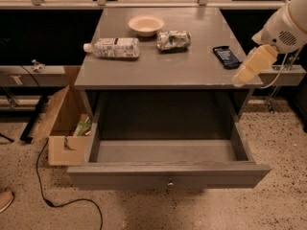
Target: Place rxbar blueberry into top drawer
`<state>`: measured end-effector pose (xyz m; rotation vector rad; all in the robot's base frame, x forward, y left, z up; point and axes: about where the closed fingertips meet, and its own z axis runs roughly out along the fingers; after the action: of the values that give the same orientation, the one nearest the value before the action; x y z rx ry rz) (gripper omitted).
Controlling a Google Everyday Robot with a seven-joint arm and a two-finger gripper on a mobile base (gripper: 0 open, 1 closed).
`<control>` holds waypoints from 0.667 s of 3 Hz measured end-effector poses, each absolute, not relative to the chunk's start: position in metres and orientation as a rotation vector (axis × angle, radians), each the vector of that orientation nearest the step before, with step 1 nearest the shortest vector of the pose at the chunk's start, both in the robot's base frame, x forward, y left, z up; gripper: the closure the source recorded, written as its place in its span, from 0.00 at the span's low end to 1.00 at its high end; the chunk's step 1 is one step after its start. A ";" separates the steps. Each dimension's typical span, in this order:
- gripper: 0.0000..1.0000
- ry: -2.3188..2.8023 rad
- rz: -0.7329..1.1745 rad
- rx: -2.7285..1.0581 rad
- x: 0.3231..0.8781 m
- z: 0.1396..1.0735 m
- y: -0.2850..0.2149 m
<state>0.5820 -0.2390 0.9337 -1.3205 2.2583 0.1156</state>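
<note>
The rxbar blueberry [226, 56], a small dark navy bar, lies flat on the right side of the grey table top [168, 68]. The top drawer [168, 175] is pulled fully out below the table, with its round knob [170, 182] at the centre of the front panel. Nothing lies inside it. My gripper [240, 78] hangs at the table's right front corner, pointing down and left. It sits just to the front right of the bar and holds nothing that I can see.
A clear plastic bottle [115, 48] lies on its side at the table's left. A pale bowl [146, 25] and a green-and-white snack bag [173, 39] sit at the back middle. An open cardboard box [62, 128] and a black cable [43, 186] are on the floor at left.
</note>
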 end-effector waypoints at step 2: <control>0.00 2.246 0.209 -1.071 0.667 0.913 -0.215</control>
<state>0.6673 -0.2154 0.9133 -1.0715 2.2458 0.2090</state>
